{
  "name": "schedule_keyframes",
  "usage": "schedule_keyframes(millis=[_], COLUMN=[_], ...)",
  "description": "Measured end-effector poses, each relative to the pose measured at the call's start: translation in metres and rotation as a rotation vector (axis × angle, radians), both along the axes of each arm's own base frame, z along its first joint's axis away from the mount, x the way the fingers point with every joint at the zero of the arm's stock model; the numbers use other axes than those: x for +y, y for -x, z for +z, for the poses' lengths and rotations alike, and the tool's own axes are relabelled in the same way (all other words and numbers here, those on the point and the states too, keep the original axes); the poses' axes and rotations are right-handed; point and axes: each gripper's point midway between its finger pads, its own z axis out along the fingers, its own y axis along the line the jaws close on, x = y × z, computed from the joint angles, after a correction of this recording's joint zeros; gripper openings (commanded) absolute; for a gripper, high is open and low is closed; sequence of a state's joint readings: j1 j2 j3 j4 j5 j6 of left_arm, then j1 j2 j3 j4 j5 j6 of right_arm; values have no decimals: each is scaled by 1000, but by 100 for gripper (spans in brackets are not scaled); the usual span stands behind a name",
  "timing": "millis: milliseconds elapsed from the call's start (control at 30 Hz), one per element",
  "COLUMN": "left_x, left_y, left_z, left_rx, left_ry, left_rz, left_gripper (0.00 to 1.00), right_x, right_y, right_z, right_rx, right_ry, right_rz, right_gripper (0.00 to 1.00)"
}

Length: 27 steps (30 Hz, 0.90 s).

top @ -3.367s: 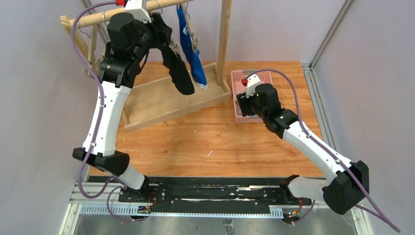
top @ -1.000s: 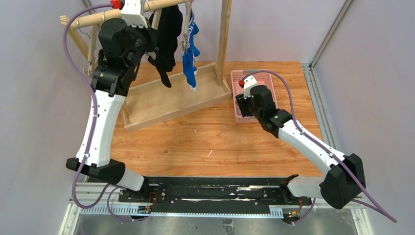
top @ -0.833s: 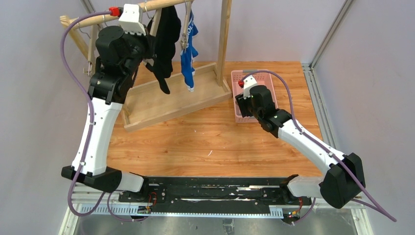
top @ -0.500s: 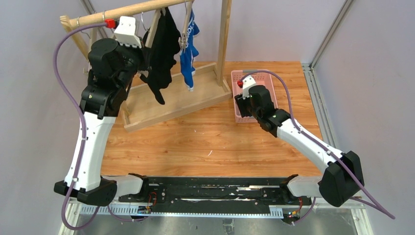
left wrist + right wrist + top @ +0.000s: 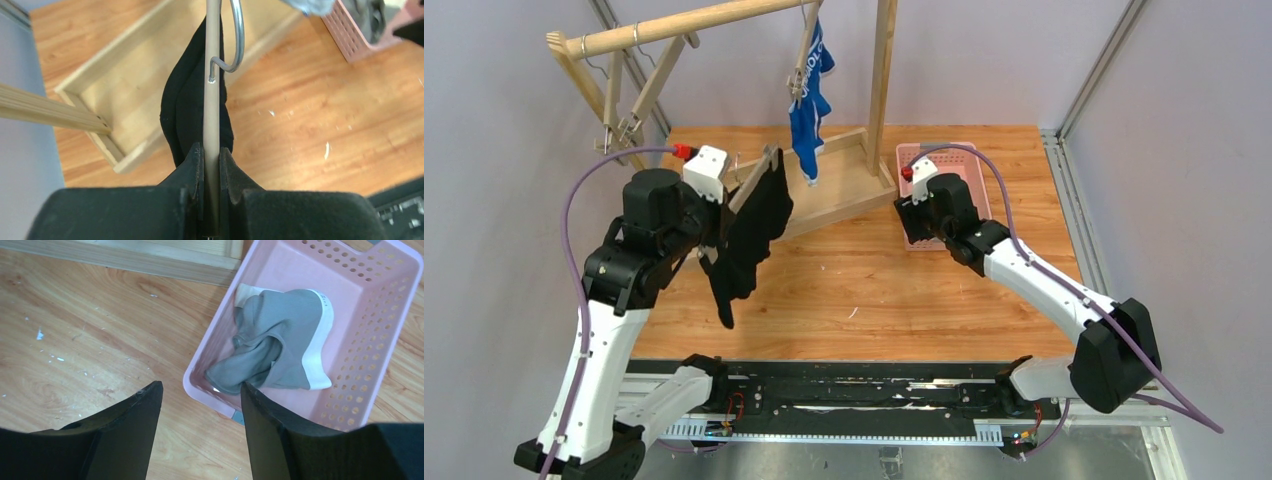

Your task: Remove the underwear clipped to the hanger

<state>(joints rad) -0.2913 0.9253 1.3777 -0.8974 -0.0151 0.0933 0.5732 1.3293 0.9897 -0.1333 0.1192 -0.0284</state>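
My left gripper is shut on the wooden bar of a hanger, whose metal hook hangs free of any rail. The black underwear is clipped under that bar and dangles over the table, off the rack. On the rack's rail the blue underwear still hangs from its own hanger. The grey underwear lies crumpled in the pink basket. My right gripper stands open and empty over the basket's near left corner, also seen from above.
The wooden rack has a top rail, an upright post and a tray base. Bare hangers hang at its left end. The pink basket sits right of the rack on the wooden tabletop.
My left arm has lifted the hanger with the black underwear off the rail and brought it down and towards the near side. The right gripper has opened a little wider over the basket.
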Motion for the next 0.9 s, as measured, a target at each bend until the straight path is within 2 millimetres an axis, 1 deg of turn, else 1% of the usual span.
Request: schedule_keyframes(millis=[67,100,133,233,333,433,567,633,733,900], left_x=[-3,-8,-9,-16,-25,-35,-52,-60,-73,-90], left_y=[15,25,27,43,55,64,73,75,77,77], left_z=[-10,-18,-20,-27,-30,-32,-35,-37,-40,-48], left_rx=[36,58,64,88,104,115,136,150,178,227], left_ry=[-3,2,3,12,22,39,65,79,102,122], left_rz=[-46,-91,-101,-171,-246,-332,-452,-507,-591,-708], left_gripper=[0,0,0,0,0,0,0,0,0,0], right_x=[5,7,9,13,12,6,-3,1,16,30], right_y=[1,2,2,4,4,4,18,27,48,70], right_z=[0,0,1,4,16,42,86,106,131,154], right_rx=[6,8,10,19,16,-26,-124,-163,-181,-180], right_ry=[-15,-23,-33,-69,-137,-253,-418,-470,-548,-640], right_rz=[26,36,47,89,137,213,357,438,595,749], right_gripper=[62,63,63,66,67,71,74,74,74,77])
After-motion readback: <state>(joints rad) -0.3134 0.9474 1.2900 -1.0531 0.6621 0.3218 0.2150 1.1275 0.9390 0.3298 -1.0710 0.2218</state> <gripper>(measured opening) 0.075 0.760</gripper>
